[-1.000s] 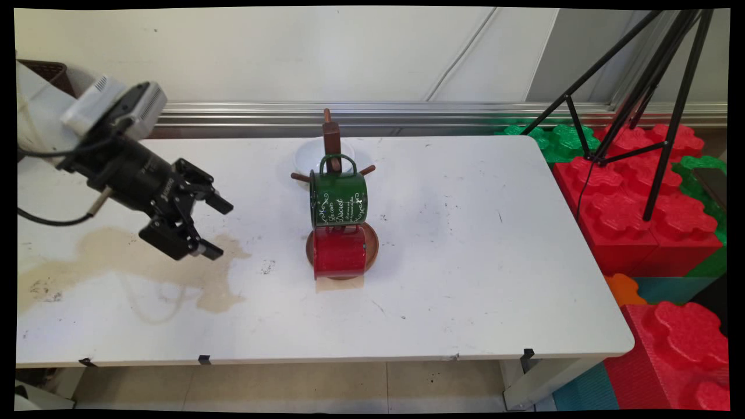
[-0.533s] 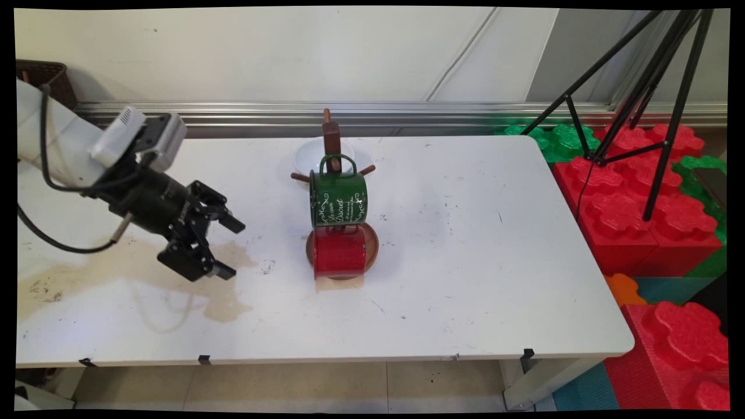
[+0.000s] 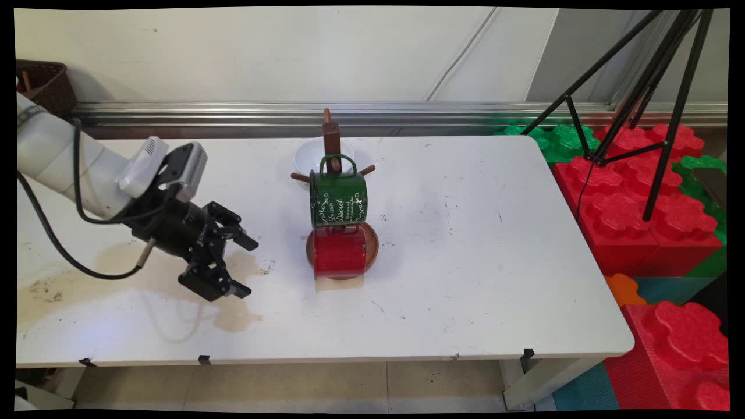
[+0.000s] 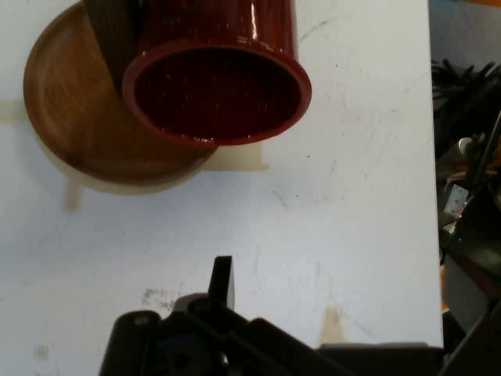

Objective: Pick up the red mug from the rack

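A wooden mug tree (image 3: pixel 332 139) stands mid-table on a round wooden base (image 3: pixel 372 247). A green enamel mug (image 3: pixel 338 199) hangs on it, and a red mug (image 3: pixel 339 251) hangs just below, mouth towards my gripper. My gripper (image 3: pixel 247 266) is open and empty, low over the table to the left of the red mug, a short gap away and pointing at it. In the hand view the red mug's open mouth (image 4: pixel 215 94) and the base (image 4: pixel 82 117) lie ahead at the top, with one finger (image 4: pixel 221 278) rising from the bottom.
A white bowl (image 3: pixel 311 156) sits behind the mug tree. A brown shadow (image 3: pixel 116 267) spreads over the table's left part under the arm. A black tripod (image 3: pixel 652 105) and red and green foam blocks (image 3: pixel 634 215) stand off the table's right edge. A wicker basket (image 3: pixel 43 81) is at the far left.
The arm has carried the open gripper rightward and down, closing on the red mug. The mugs and their stand have not moved.
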Robot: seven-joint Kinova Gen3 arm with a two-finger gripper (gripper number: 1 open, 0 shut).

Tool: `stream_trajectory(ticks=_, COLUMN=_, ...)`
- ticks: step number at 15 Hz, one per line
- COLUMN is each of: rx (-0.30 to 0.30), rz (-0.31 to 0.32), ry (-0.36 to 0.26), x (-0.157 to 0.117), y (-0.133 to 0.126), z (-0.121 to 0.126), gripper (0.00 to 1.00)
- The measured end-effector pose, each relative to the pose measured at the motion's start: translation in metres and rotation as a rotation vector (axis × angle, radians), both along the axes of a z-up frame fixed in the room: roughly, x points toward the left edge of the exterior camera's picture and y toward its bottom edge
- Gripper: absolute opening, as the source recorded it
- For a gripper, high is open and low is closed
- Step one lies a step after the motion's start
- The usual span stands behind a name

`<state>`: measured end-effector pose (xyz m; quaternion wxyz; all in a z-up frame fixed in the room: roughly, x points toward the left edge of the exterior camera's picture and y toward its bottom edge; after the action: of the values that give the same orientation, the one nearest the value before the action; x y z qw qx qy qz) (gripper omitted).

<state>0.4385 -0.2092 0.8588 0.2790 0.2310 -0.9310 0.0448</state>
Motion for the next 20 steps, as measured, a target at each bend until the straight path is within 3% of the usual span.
stream_trajectory(ticks=7, rx=-0.022, rz=0.009, ry=0.017, x=-0.012, y=0.005, z=-0.020, gripper=1.00)
stream_trajectory(ticks=20, rx=-0.120, rz=0.045, ry=0.116, x=-0.031, y=0.010, z=-0.041, gripper=1.00)
